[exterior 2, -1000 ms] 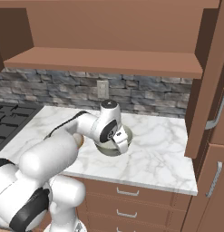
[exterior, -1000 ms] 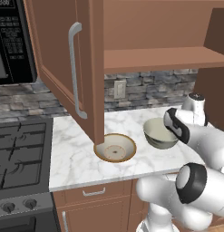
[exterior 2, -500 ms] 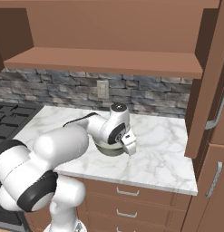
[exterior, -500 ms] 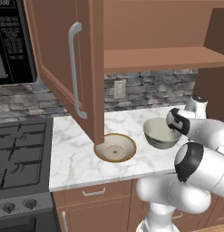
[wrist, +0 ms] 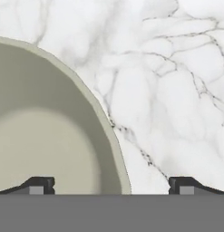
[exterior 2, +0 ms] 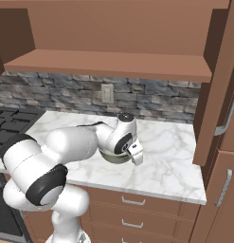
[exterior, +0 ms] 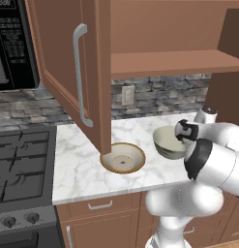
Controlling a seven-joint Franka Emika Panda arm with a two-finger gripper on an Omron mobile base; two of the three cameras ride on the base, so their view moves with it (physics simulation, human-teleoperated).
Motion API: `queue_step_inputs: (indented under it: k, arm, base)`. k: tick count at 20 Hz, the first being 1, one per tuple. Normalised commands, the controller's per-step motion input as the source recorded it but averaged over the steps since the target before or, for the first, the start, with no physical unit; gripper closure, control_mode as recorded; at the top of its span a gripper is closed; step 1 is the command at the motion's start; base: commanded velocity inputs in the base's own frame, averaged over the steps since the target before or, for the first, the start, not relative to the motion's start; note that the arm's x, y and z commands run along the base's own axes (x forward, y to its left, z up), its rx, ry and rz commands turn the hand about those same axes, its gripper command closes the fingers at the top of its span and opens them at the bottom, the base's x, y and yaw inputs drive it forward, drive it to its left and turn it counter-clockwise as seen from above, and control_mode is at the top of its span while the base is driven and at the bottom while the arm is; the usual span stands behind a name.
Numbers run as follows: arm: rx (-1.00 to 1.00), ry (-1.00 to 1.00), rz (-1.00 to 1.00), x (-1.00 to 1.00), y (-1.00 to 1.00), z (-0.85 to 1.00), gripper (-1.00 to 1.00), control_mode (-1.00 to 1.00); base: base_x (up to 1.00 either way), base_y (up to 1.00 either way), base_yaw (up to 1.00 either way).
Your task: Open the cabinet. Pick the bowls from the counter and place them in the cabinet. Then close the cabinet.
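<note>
Base views flank counter (exterior: pixel 82 164); hand close

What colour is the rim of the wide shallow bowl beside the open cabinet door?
Tan-brown, around the wide shallow cream bowl; the left base view shows it best.

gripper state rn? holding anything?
Gripper: open, jaws straddling the rim of the grey-green bowl, not closed on it.
</note>
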Motion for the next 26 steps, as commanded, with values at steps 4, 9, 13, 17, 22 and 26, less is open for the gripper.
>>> queue_step_inputs:
  k: [4,9,13,17,22,26]
  arm:
    - [0.00,0.00,0.00,0.01,-0.08,-0.42,-1.00,-1.00]
    - [0.00,0.00,0.00,-0.05,-0.02,-0.30,1.00,-1.00]
    - [0.03,0.00,0.00,-0.49,-0.05,-0.28,1.00,-1.00]
    - [0.02,-0.02,0.00,-0.62,0.00,-0.21,1.00,-1.00]
    - [0.01,-0.03,0.00,-0.52,0.00,-0.12,1.00,-1.00]
    - [0.00,-0.27,-0.03,-0.83,0.00,0.31,1.00,-1.00]
  base:
    - [0.00,0.00,0.00]
    - [0.00,0.00,0.00]
    - [0.00,0.00,0.00]
    - [0.00,0.00,0.00]
    - [0.00,0.00,0.00]
    - [0.00,0.00,0.00]
